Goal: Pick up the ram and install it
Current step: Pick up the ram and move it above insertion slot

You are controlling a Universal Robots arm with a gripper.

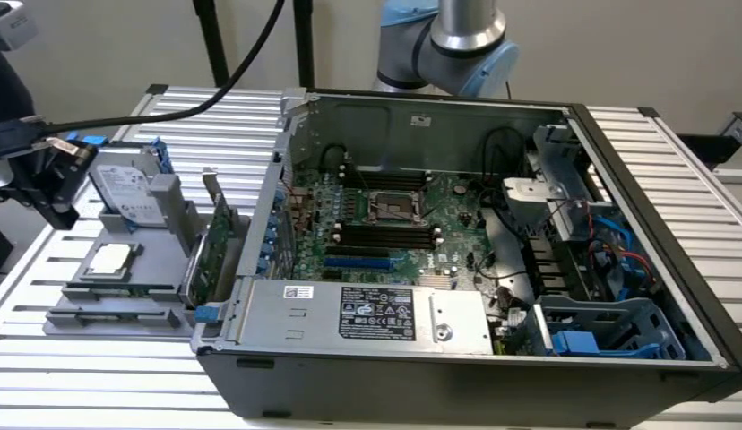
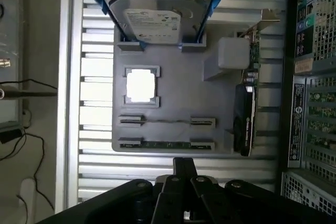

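The ram (image 2: pixel 166 144) is a thin green stick standing on edge in the slot of the grey holder tray (image 2: pixel 173 98) that lies closest to my gripper; it also shows as the ram (image 1: pixel 120 291) at the exterior view's left. My gripper (image 2: pixel 184 163) hovers above the tray's edge just short of the ram, its black fingers closed together with nothing between them. In the exterior view the gripper (image 1: pixel 55 193) hangs at the far left, above and beside the tray. The black memory slots (image 1: pixel 383 236) lie on the motherboard inside the open computer case (image 1: pixel 658 224).
The tray also carries a hard drive (image 2: pixel 157 22) in a blue frame, a processor chip (image 2: pixel 141 85) and a green expansion card (image 1: pixel 203 255) with a metal bracket, standing at the tray's edge near the case wall. A black cable (image 1: pixel 216 90) runs to the wrist. Everything rests on a slatted metal table (image 1: pixel 96 376).
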